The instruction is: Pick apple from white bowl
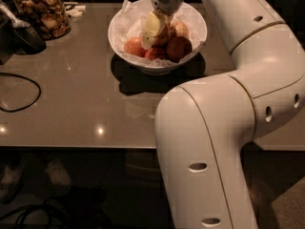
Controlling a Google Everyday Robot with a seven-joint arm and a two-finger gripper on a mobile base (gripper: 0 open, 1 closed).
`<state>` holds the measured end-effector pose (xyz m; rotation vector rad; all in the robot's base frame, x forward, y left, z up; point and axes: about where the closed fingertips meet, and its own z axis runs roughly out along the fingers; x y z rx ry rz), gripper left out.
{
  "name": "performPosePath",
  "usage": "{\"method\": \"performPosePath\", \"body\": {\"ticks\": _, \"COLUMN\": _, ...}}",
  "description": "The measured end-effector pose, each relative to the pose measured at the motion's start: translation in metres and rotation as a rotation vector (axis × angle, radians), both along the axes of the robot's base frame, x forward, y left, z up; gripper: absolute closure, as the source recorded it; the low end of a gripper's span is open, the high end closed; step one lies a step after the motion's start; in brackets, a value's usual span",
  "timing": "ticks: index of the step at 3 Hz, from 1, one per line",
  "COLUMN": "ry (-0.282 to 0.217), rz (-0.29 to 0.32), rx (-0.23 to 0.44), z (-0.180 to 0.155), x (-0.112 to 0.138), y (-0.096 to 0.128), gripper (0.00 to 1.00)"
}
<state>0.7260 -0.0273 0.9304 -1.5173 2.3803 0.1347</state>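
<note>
Since the apple (135, 46) lies low at the left of the bowl (157, 67) on the surface (71, 89), the pincer (155, 30) reaches in from above just beside it, whether gripping anything I cannot tell

No readable text, labels or numbers on anything, gripper (152, 32) inside the white bowl (153, 66)
</note>
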Motion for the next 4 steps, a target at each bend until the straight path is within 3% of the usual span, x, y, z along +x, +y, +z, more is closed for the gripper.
{"method": "performPosePath", "body": {"ticks": 1, "ry": 0.000, "rz": 0.000, "rx": 0.000, "z": -0.0001, "x": 0.0000, "y": 0.0000, "gripper": 0.31}}
{"method": "performPosePath", "body": {"ticks": 4, "ry": 0.000, "rz": 0.000, "rx": 0.000, "z": -0.0001, "x": 0.0001, "y": 0.0001, "gripper": 0.99}}
